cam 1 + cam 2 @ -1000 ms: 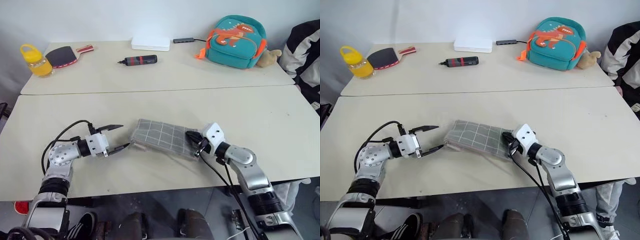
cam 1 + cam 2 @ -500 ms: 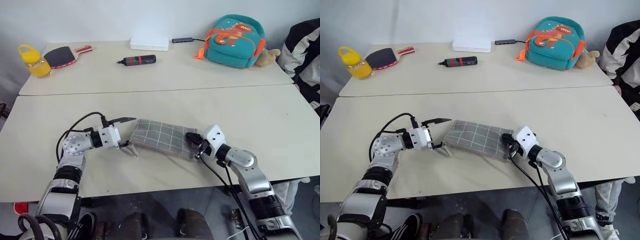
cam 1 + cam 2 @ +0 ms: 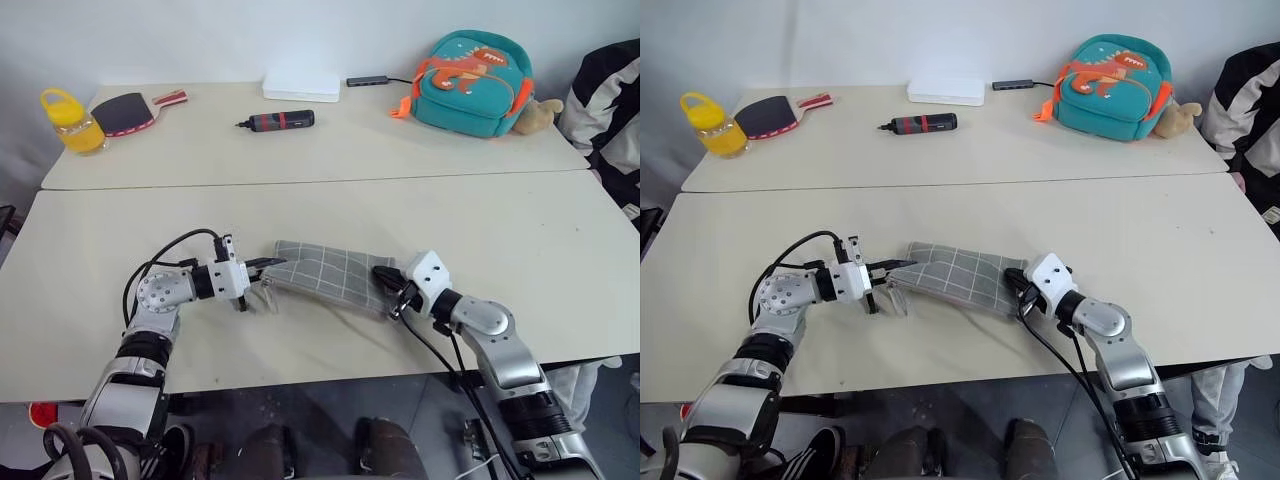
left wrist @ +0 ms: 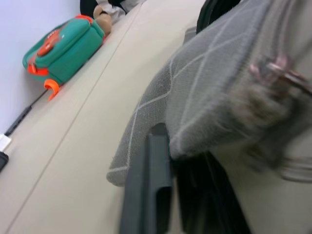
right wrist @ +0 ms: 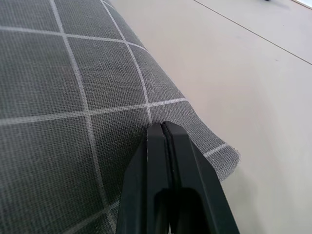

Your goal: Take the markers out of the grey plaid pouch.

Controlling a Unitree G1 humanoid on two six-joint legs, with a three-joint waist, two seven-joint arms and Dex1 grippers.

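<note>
Step in hand: pinning pouch (image 3: 328,276) at both ends, near middle of desk. Left claw (image 3: 262,266) clenched on pouch's left end, beside zipper pull; right claw (image 3: 388,290) shut, pressing down on right end. Markers unseen, presumably inside. Next, likely: work zipper open, then reach in. Pale desk, second desk behind with backpack (image 3: 470,82), black cylinder (image 3: 280,121), paddle (image 3: 128,112), yellow bottle (image 3: 70,120), white box (image 3: 301,86). White wall beyond.
</note>
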